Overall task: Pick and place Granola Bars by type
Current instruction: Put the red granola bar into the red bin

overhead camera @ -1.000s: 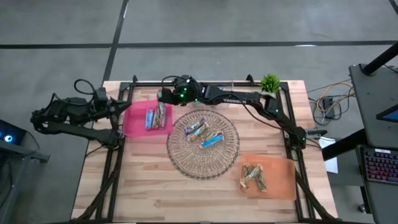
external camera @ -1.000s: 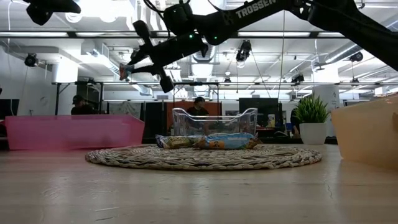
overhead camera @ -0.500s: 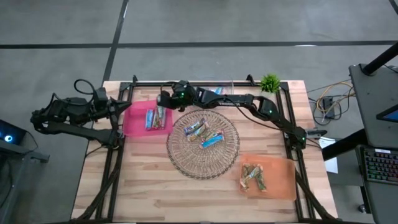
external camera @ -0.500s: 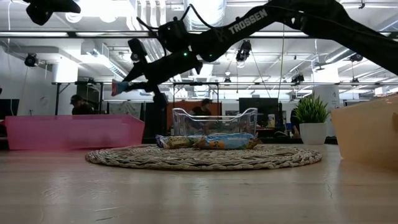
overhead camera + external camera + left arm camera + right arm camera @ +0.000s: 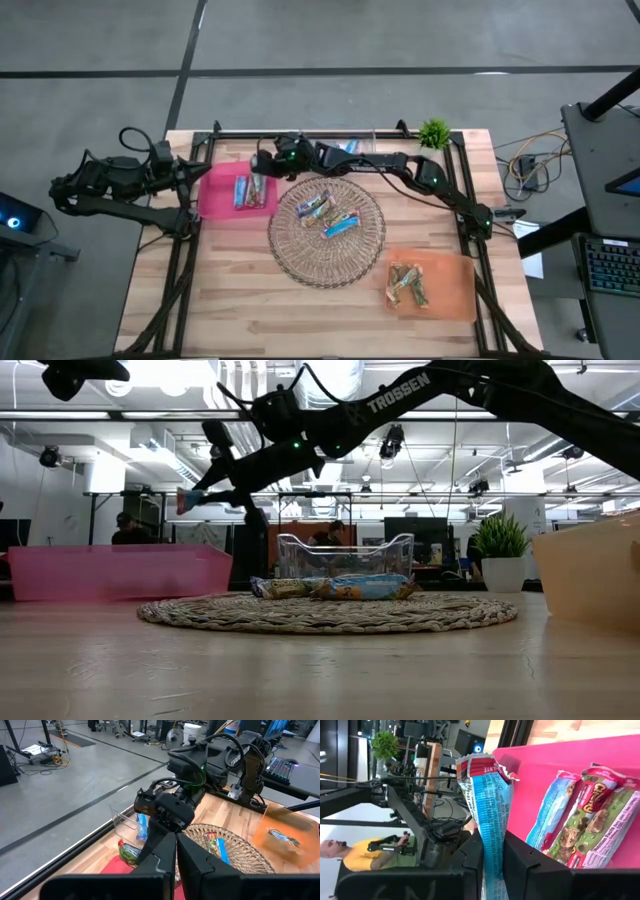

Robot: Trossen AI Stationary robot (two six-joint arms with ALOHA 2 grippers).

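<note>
the left gripper (image 5: 176, 851) has its two dark fingers pressed together, pointing toward 12 o'clock at the right arm's gripper (image 5: 134, 810), which hangs over the pink bin (image 5: 117, 869) near the table's edge. at 3 o'clock of those fingers the round wicker tray (image 5: 240, 851) carries wrapped granola bars (image 5: 216, 845), with an orange bin (image 5: 285, 833) farther out at 2 o'clock. a clear container (image 5: 126, 818) with a blue bar (image 5: 142, 826) sits at 10 o'clock by the table's rim.

Blue-and-red wrapped bar (image 5: 490, 815); pink bin (image 5: 222, 195); orange bin (image 5: 455, 285); tan wicker tray (image 5: 300, 250).
</note>
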